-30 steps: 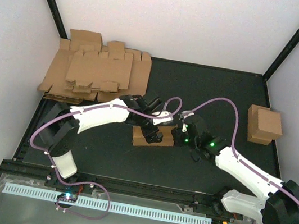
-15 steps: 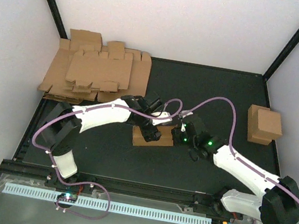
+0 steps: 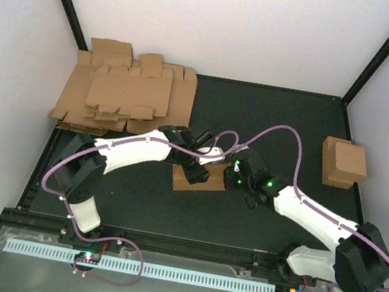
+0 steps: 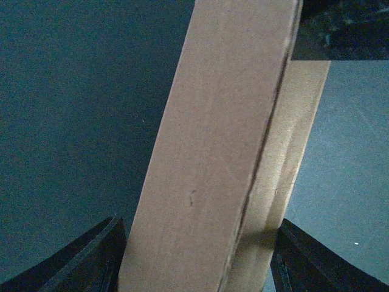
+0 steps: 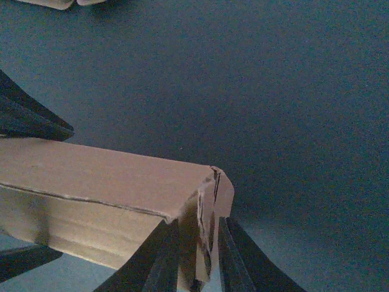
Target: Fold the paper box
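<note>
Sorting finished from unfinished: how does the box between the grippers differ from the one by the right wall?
The paper box lies mid-table, between left gripper and right gripper; the right-hand box stands untouched. The paper box looks long and low, the right-hand box blockier. Both are brown cardboard.

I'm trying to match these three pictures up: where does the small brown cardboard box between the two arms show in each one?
Top external: the small brown cardboard box lies mid-table, at the picture's centre.
Left wrist: the box fills the middle as a tall tilted slab.
Right wrist: the box sits lower left, one end corner at bottom centre.
Shared landmark: the black tabletop beneath it.
</note>
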Available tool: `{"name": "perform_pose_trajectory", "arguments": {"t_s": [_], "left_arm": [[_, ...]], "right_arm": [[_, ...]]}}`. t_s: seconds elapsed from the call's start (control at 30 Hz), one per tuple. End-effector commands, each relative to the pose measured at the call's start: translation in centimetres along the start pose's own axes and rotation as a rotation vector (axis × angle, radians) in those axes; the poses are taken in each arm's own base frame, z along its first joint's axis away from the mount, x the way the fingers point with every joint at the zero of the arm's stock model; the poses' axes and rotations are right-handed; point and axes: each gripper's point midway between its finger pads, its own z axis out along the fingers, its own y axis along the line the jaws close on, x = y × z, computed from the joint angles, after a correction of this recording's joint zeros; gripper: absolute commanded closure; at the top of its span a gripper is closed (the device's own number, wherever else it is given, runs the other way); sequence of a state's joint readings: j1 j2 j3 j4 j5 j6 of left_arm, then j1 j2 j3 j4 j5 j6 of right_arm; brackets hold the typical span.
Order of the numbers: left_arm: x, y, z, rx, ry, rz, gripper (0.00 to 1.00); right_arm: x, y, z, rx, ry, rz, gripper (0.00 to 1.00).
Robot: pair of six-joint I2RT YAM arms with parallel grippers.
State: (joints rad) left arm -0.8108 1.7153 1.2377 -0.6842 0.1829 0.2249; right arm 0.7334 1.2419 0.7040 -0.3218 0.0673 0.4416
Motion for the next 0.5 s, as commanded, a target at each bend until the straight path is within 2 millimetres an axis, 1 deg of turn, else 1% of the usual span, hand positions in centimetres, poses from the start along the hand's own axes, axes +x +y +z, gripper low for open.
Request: {"name": "perform_pose_trajectory", "arguments": {"t_s": [0.0, 0.2, 0.47], "left_arm": [[-0.82, -0.11, -0.5, -0.009, -0.01, 0.01, 0.35], [-1.09, -0.22, -0.85, -0.01, -0.021, 0.005, 0.39], [-0.89, -0.29, -0.73, -0.01, -0.013, -0.007, 0.42]], "right_arm": [[-1.18, -0.12, -0.07, 0.017, -0.026, -0.013, 0.8], [-1.35, 0.01, -0.09, 0.012, -0.031, -0.014, 0.85], [-1.09, -0.23, 0.36, 0.028, -0.012, -0.011, 0.87]]}}
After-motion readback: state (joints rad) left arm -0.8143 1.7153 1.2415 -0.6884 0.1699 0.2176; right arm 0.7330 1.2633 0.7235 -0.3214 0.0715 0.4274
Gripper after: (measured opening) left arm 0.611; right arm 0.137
